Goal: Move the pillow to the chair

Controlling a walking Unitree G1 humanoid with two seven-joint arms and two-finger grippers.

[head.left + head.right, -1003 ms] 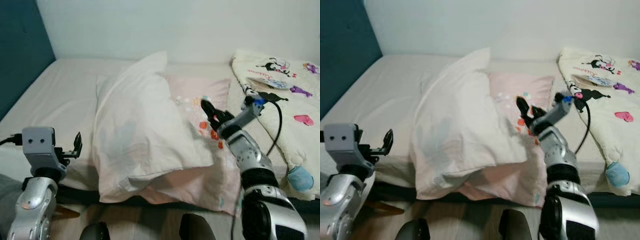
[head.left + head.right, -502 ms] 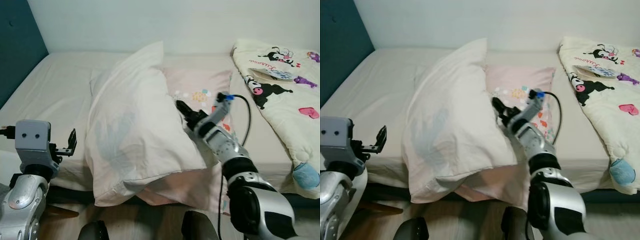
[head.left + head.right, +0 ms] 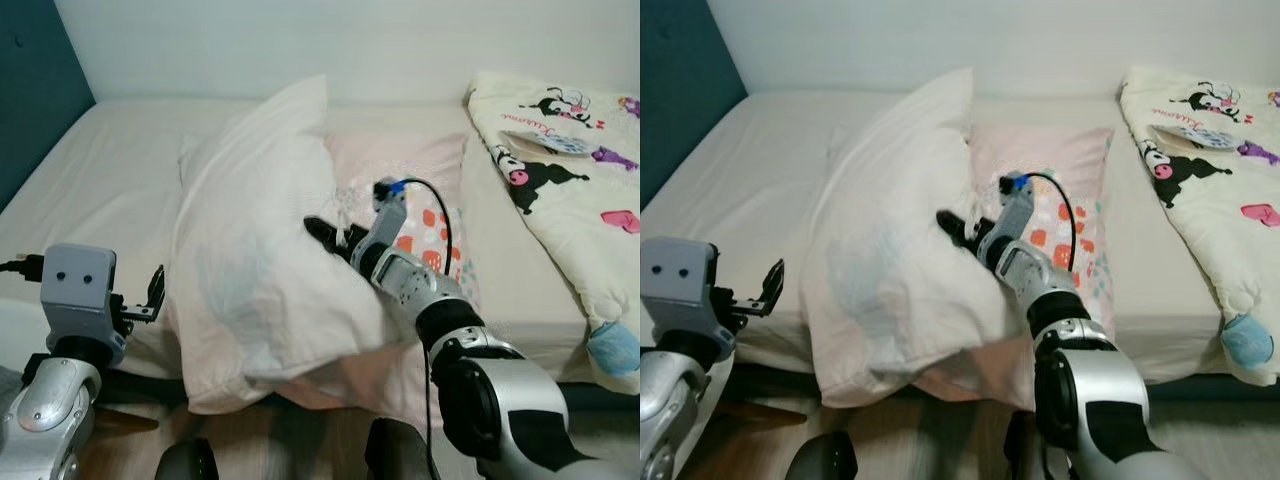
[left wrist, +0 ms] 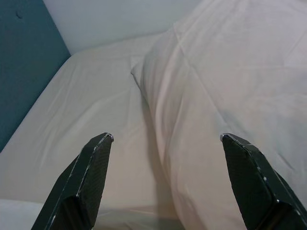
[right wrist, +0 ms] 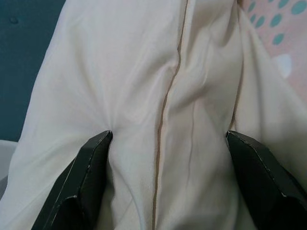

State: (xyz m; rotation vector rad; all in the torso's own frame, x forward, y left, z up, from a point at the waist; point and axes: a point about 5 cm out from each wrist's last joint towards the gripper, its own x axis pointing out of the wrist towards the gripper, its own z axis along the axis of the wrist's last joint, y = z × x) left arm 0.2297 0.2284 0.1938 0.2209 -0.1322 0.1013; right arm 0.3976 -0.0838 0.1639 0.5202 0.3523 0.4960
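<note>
The big white fabric pillow [image 3: 265, 255] lies on the bed [image 3: 120, 190], propped at a slant over a flatter pink pillow with coloured spots [image 3: 420, 200], its near end reaching the mattress edge. In my left eye view my right tool [image 3: 318, 230] reaches across the pink pillow and presses its black fingertips into the white pillow's right flank, about halfway up. A black cable [image 3: 435, 215] loops over that wrist. My left tool [image 3: 153, 293] hovers low at the bed's near edge, just beside the white pillow's left side and not touching it. A cream blanket printed with cartoon figures [image 3: 570, 170] covers the bed on the far right, well apart from the white pillow. A teal wall panel [image 3: 35, 90] stands to the left of the bed.

In the right eye view the right tool [image 3: 948, 226] sits against the white pillow [image 3: 890, 260] in the same way, and the left tool [image 3: 773, 282] waits near its lower left corner.

Through my left wrist view, my two fingers [image 4: 86, 187] are spread wide, with bare sheet and the pillow's edge [image 4: 216, 105] ahead of them.

Through my right wrist view, my fingers [image 5: 84, 184] are spread wide and pushed into the white cloth [image 5: 158, 110]; a seam runs down between them, and the fabric puckers at each tip. They are not closed on it.
</note>
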